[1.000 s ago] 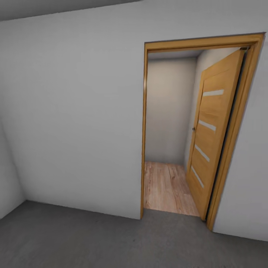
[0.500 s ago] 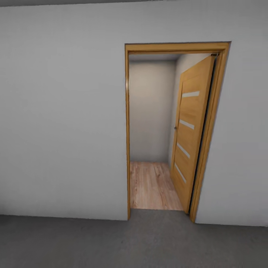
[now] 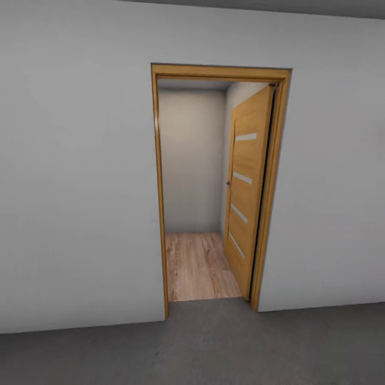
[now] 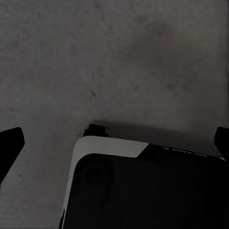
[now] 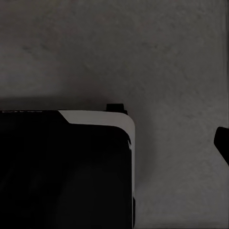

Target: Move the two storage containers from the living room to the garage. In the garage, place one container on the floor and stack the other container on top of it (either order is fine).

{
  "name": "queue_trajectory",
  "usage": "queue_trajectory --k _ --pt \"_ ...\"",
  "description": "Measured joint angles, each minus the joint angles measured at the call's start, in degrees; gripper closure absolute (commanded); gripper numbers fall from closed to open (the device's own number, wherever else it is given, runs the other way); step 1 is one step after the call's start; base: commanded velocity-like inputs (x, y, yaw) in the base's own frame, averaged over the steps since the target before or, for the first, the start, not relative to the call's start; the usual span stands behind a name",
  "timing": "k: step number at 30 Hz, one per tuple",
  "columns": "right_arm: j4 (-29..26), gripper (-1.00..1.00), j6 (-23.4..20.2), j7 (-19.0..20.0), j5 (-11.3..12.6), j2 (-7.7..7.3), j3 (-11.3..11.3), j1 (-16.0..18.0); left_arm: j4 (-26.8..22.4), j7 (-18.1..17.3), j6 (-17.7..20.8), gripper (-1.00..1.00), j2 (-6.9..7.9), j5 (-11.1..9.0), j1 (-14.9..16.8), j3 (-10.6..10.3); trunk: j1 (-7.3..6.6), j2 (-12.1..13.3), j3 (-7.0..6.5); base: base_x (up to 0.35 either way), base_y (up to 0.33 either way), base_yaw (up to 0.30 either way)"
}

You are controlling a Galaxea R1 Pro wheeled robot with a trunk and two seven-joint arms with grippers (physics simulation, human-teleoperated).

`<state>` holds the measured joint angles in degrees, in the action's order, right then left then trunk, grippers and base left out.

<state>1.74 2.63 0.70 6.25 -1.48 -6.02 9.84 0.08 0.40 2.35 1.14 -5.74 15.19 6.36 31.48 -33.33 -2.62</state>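
Note:
The two storage containers are out of view. I stand on the garage's dark grey floor (image 3: 214,347) and face a white wall with an open doorway (image 3: 214,187). In the left wrist view, my left gripper (image 4: 114,143) hangs open over the floor, its two dark fingertips (image 4: 10,143) far apart at the picture's edges and nothing between them. In the right wrist view, my right gripper (image 5: 114,143) is open and empty too. One of its fingertips (image 5: 222,140) shows at the picture's edge. Under both grippers lies the robot's own black and white base (image 4: 143,191).
A wooden door (image 3: 245,187) with pale slats stands swung open on the right side of the wooden door frame (image 3: 158,187). Beyond it a light wood plank floor (image 3: 195,264) runs to a white back wall. White walls flank the opening on both sides.
The head camera has turned, so the doorway has slid from the right of the picture toward the middle. Nothing in the scene itself has moved.

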Motion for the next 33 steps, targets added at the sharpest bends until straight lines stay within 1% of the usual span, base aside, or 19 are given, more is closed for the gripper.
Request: queue_trajectory --k 9,16,22,33 --pt "-0.01 -1.0 -0.01 -0.01 0.0 0.06 0.0 0.02 0.0 0.0 0.0 -1.0 -0.03 0.0 0.0 -0.04 0.0 0.0 -0.21 0.0 0.0 -0.288" --pt "0.0 -1.0 -0.01 -0.04 0.0 0.05 0.0 0.01 0.0 0.0 0.0 -1.0 -0.33 0.0 0.0 0.0 0.0 0.0 -0.36 0.0 0.0 -0.271" --pt "-0.05 -1.0 -0.15 -0.64 -0.26 -0.02 -0.19 0.01 0.0 0.0 0.03 -1.0 -0.34 0.0 -0.01 0.02 -0.01 -0.01 -0.41 0.074 0.0 -0.06" --pt "-0.07 -1.0 0.29 -0.78 -0.67 -0.01 -0.51 0.03 0.0 0.0 0.21 -1.0 -0.28 0.0 -0.01 0.03 -0.03 -0.02 -0.42 0.289 0.0 -0.003"
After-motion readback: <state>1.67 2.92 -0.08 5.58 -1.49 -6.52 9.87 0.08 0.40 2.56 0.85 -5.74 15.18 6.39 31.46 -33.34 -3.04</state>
